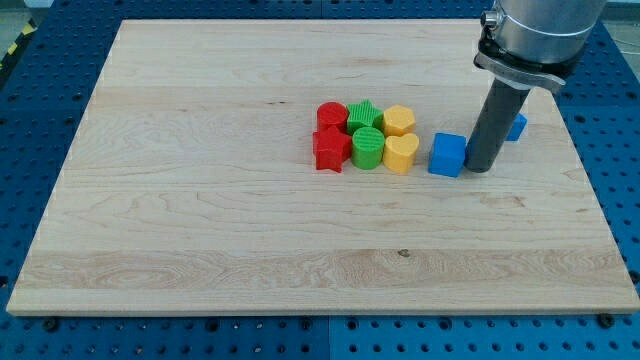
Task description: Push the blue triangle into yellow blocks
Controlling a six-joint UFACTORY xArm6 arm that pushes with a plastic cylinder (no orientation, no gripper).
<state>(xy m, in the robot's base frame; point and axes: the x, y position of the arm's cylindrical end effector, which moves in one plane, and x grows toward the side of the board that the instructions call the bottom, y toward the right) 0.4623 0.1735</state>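
Note:
My tip [480, 167] rests on the board right of centre, against the right side of a blue cube-like block [447, 154]. A second blue block [517, 126] shows just behind the rod on its right. It is mostly hidden, so I cannot make out its shape. Two yellow blocks lie left of the blue cube-like block: a hexagon-like one [399, 120] and a heart [401, 152]. A small gap separates the yellow heart from the blue cube-like block.
A tight cluster joins the yellow blocks on their left: a green star [363, 113], a green round block [368, 147], a red block [332, 116] and a red star [331, 150]. The wooden board [200, 220] lies on a blue perforated table.

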